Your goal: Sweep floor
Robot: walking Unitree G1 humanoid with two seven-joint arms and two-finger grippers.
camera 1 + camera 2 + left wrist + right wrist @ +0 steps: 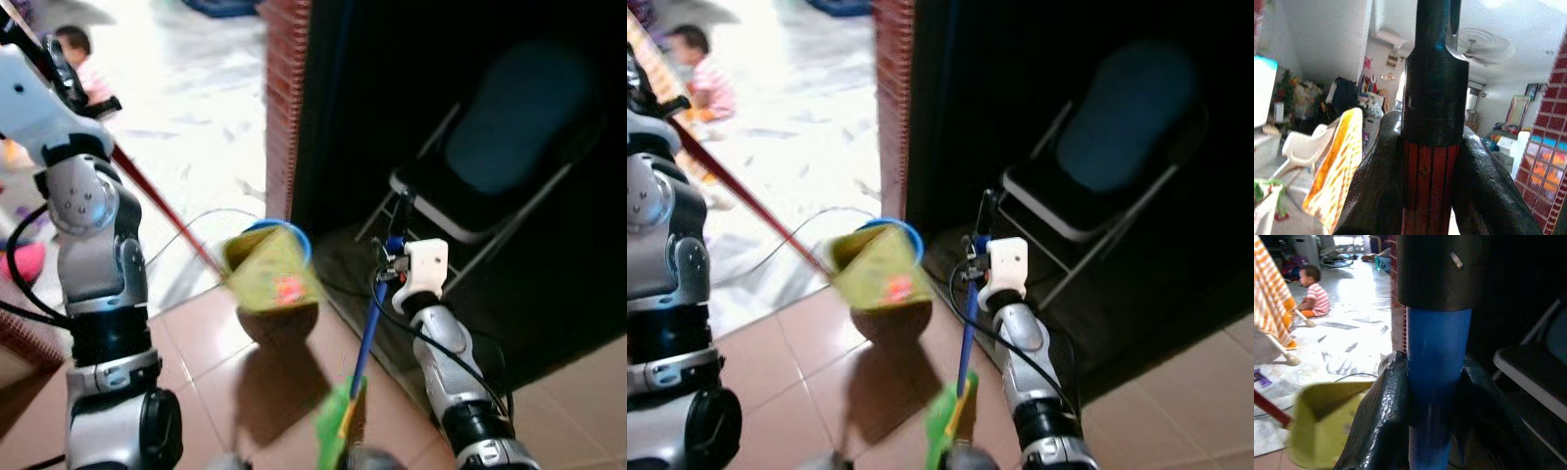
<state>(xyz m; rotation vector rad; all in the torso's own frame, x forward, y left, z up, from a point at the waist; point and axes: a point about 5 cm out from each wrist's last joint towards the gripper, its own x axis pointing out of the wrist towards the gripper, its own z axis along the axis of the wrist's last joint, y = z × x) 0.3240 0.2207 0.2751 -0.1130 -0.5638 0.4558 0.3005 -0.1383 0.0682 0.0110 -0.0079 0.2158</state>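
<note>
Gripping a blue handle, the right tool has its 2 black fingers clamped on either side of the shaft, just below a black cap. In the head views that handle runs down from the right tool to a green brush head near the pic's lower edge, above the tiled floor. The left tool is closed round a red handle w/ black stripes, fingers pressing both sides. That red handle slants down from the raised left arm to a yellow-green dustpan, blurred, w/ a blue bucket's rim behind its top, hanging above the tiles beside a red brick pillar. A dark shadow lies on the floor under the pan. Folding chair w/ dark seat stands in the shaded area right of the pillar, behind the right arm. A small child in a striped top sits on the bright pale floor well beyond. A thin cable curves across that pale floor near the pan.
</note>
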